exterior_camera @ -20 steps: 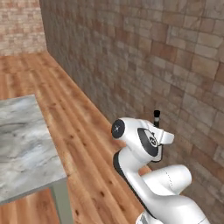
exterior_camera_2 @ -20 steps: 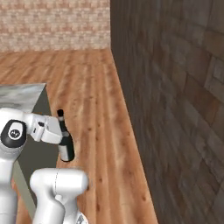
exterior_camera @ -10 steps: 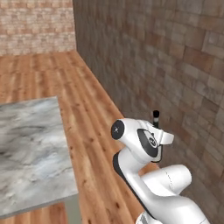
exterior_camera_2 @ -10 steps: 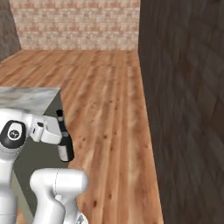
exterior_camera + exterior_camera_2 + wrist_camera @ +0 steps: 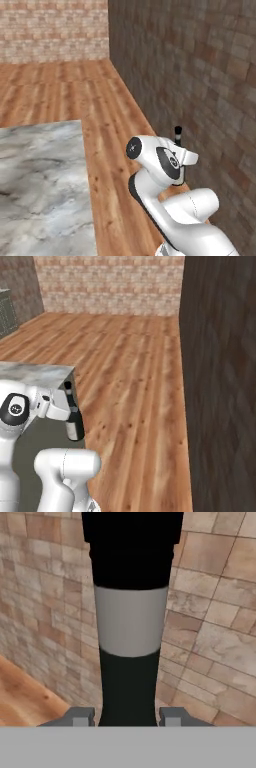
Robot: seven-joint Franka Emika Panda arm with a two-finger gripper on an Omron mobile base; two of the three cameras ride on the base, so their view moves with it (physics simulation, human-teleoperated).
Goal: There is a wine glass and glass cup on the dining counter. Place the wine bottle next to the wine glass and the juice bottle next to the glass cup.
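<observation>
My gripper [image 5: 129,716] is shut on the wine bottle [image 5: 130,627], a slim dark bottle with a black neck and a pale grey label. I hold it upright in the air, close in front of my arm. In the right base view the wine bottle [image 5: 74,421] hangs just below the dining counter's corner [image 5: 42,374]. In the left base view its black and white cap [image 5: 178,131] pokes up behind my wrist. The dining counter [image 5: 40,170] is a grey-veined marble slab at the lower left. The wine glass, glass cup and juice bottle are out of view.
A dark brick wall [image 5: 200,75] runs close along my right side, and a lighter brick wall [image 5: 110,286] closes the far end. Wooden floor [image 5: 135,386] stretches ahead between the counter and the wall.
The whole picture has shifted, so the base has moved: the marble slab has grown in the left base view and more of the far wall has come into view. The bottle stays in my grip.
</observation>
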